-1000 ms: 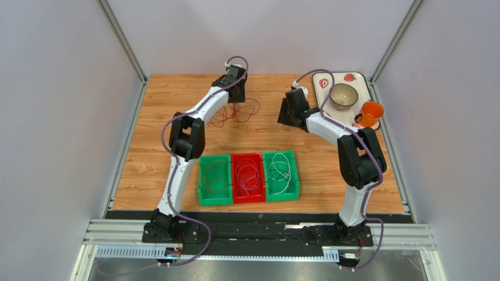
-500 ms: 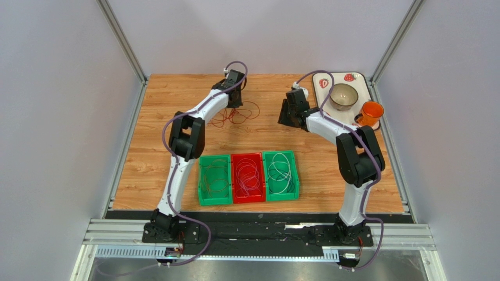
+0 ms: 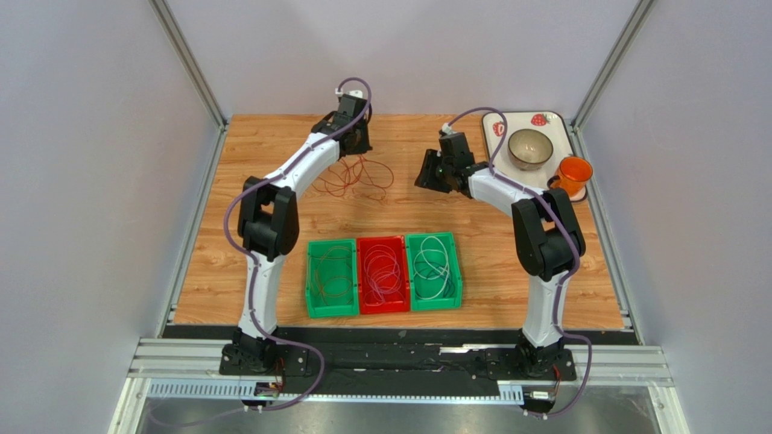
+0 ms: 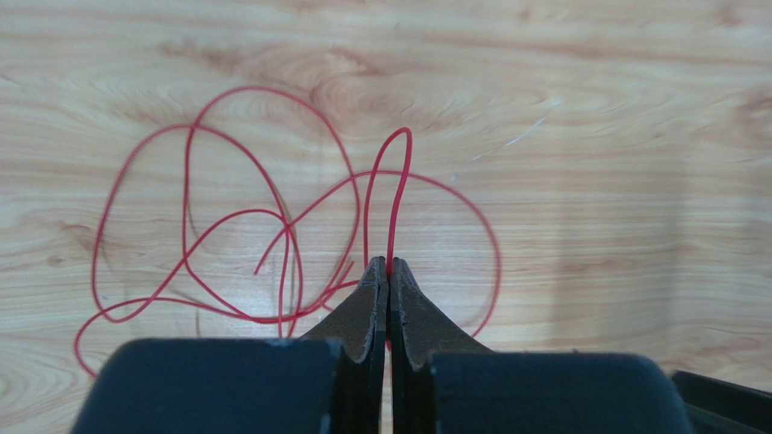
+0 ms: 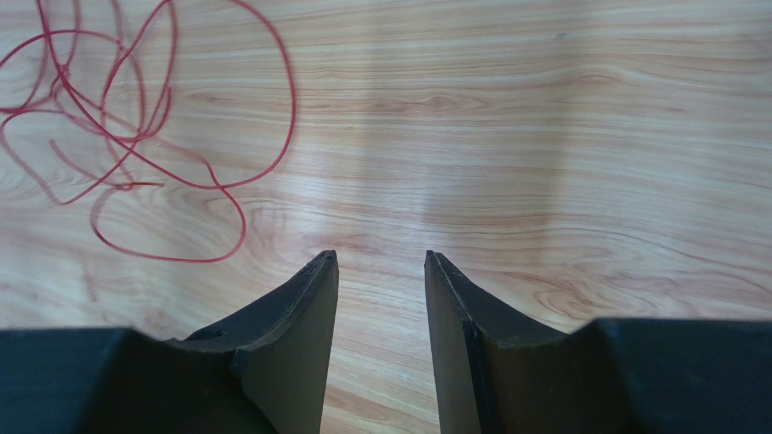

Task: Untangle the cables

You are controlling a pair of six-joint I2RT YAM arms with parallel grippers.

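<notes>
Red cables, one loose tangle of hair-thin loops, lie flat on the wooden table toward its far side, between the two arms. Left gripper: clenched on a single raised red strand of that tangle; right gripper: jaws parted, grasping nothing, near the tangle. Handling note: lift slowly and straight up so crossed loops slide apart rather than cinch, the free claw pinning the remainder if it drags.
</notes>
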